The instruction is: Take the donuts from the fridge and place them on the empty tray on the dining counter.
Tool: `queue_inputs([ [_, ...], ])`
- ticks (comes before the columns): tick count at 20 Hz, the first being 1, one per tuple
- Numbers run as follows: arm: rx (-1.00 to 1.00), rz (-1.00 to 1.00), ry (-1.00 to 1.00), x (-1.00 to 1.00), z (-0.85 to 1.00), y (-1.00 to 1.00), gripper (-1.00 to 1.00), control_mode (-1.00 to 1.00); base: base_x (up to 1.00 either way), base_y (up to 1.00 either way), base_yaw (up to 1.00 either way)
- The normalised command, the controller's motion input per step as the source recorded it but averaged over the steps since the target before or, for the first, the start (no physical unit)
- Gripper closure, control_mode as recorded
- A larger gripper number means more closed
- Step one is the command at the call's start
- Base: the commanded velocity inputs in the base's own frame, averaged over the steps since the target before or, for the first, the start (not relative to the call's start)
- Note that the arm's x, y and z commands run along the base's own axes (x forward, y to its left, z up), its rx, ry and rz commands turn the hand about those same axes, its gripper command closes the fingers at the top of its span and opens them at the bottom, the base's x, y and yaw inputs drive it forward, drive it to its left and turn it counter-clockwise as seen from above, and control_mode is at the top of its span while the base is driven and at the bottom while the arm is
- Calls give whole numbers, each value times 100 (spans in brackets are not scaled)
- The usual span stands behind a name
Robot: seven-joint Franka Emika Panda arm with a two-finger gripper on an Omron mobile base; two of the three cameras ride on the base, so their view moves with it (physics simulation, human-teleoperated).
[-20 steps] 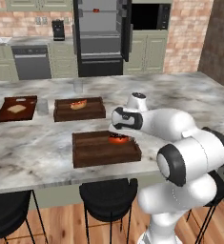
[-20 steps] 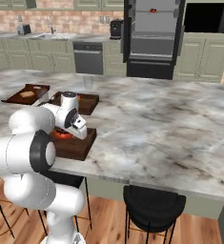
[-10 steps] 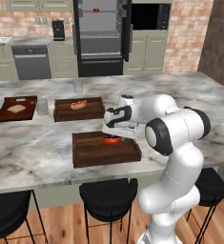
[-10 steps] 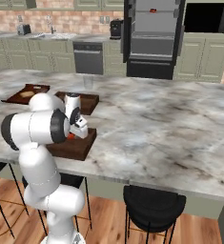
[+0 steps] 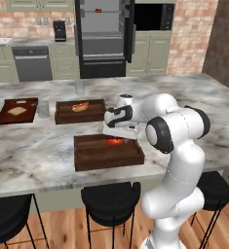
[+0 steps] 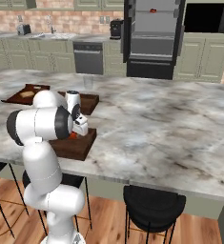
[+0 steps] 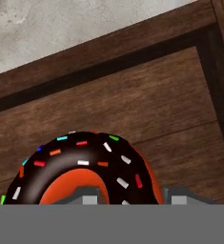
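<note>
Marble dining counter (image 5: 194, 104) carried the empty tray (image 5: 94, 156) near its front edge. One donut (image 7: 82, 164) sat inside that tray by the far rim. My gripper (image 5: 117, 140) hung just above the donut; whether my fingers clasped it, I could not tell.

Even, bright rendered light without glare; faint soft shadows under the stools (image 5: 109, 198), both base views slightly blurry.
</note>
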Motion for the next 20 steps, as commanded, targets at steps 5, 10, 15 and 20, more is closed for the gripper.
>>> queue_inputs([
  [5,0,0,2,-44,-47,0,-100,-100,0,0,0],
  [10,0,0,-9,-40,1,0,-100,-100,0,0,0],
  [15,0,0,-2,-6,33,0,-100,-100,0,0,0],
  [20,0,3,2,-4,100,0,-100,-100,0,0,0],
])
